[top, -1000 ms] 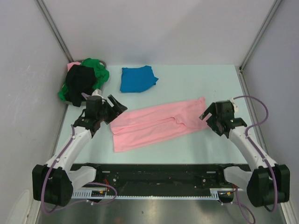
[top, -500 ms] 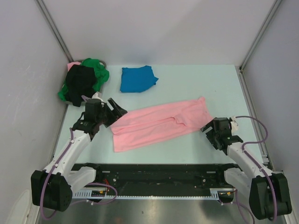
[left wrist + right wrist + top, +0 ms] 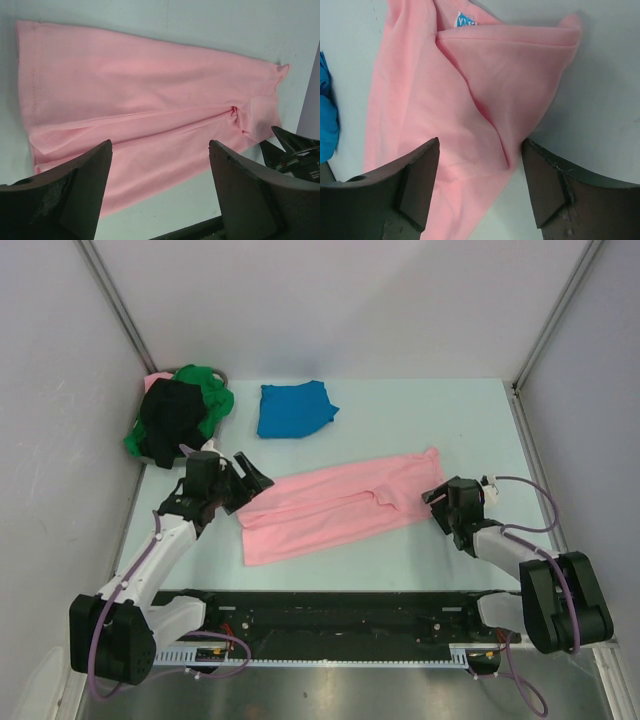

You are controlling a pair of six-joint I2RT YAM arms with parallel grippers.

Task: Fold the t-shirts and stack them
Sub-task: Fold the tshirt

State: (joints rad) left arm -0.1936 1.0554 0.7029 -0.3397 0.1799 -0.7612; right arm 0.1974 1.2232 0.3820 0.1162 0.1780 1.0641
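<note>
Your light pink t-shirt lies flat on the pale green table. It is folded into a long band that runs slantwise from the near left to the far right, about mid-table.

Your left gripper is at the left end of that band with its jaws apart. In the left wrist view both fingers stand above the cloth, and nothing is gripped between them.

Your right gripper sits low at the band's right end, jaws likewise apart. In the right wrist view its fingers straddle the near corner of a folded flap. You cannot tell from these views whether either finger touches the cloth. A blue-and-white neck label shows at the far edge of that flap.

The bright blue t-shirt lies folded into a compact shape farther back, apart from the pink one.

The green t-shirt and the black t-shirt are bunched together unfolded at the far left corner. The black one lies over part of the green.
</note>
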